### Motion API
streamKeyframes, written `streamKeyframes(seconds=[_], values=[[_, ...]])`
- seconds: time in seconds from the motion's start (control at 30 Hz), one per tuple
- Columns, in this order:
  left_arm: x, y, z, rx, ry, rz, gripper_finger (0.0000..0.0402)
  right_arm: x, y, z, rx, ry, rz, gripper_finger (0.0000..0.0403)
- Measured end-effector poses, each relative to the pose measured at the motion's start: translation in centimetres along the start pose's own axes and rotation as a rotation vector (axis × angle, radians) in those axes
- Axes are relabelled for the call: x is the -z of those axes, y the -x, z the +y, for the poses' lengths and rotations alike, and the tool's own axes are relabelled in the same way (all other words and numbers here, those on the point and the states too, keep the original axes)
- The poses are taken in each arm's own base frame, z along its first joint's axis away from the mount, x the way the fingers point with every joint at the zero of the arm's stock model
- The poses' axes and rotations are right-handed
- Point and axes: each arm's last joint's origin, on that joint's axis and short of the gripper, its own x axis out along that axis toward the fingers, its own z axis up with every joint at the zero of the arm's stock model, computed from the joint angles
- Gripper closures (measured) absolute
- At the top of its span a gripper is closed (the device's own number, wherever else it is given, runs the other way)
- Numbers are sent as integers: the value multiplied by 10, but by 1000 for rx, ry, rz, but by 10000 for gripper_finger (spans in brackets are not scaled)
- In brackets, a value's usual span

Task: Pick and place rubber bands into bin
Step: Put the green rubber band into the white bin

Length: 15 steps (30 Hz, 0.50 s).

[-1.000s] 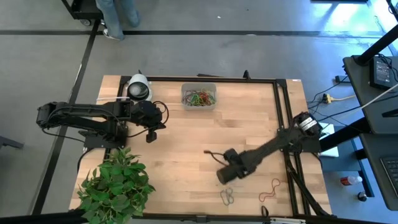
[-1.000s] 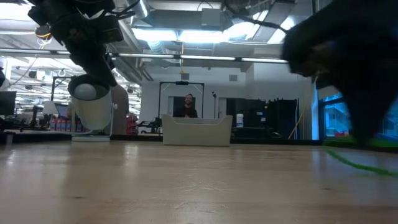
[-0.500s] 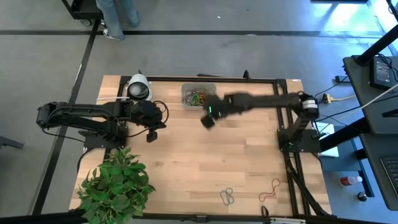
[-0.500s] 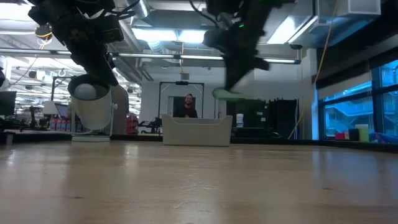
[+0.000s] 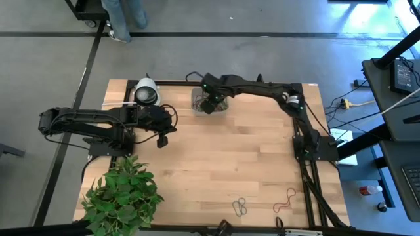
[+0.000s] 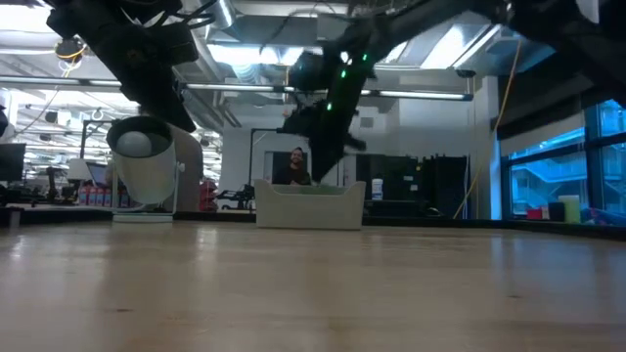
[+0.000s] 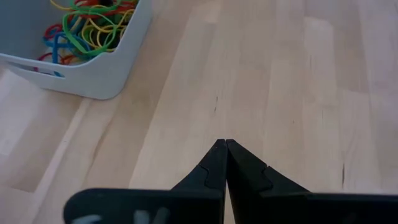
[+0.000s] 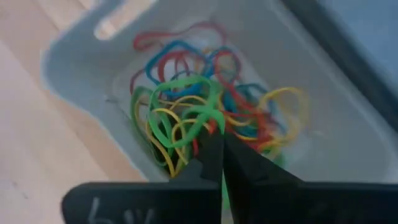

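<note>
right wrist view: my right pincer (image 8: 221, 155) is right over the bin (image 8: 348, 134), fingers pressed together with a green loop of the rubber bands (image 8: 205, 121) lying at their tips (whether it is pinched or just resting there, i cannot tell).
bin contents: a tangle of green, yellow, red and blue loops heaped in the middle of the pale container.
left wrist view: my left pincer (image 7: 225, 163) is clenched on nothing, tips meeting above bare wood; the bin sits off ahead with coloured bands in it.
near table edge, high view: two loose bands on the wooden table (image 5: 197, 170), a pale one (image 5: 240, 207) and a red one (image 5: 286, 198) near it.
plant: a leafy green plant (image 5: 123, 193) at the near left corner.
mid table, high view: my left arm waits at the left side.
far edge, high view: the bin stands by the back rail, my right arm stretched across to it; a white lamp-like device (image 5: 146, 92) stands to its left.
low view: beyond the table, a person stands in the room behind the bin.
</note>
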Motion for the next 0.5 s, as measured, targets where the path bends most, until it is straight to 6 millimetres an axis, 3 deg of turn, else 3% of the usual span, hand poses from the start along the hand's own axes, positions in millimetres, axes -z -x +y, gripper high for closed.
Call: streamKeyframes(seconds=[0.1, 0.23, 0.5], values=[[0, 0, 0, 0, 4, 1, 400, 2, -17, -5, -27, -9, 45, 372], [0, 0, 0, -16, 5, 0, 400, 4, -19, -9, -16, -14, 80, 330], [0, 0, 1, -36, 5, -2, 400, 5, 12, -13, -12, -25, 87, 250]])
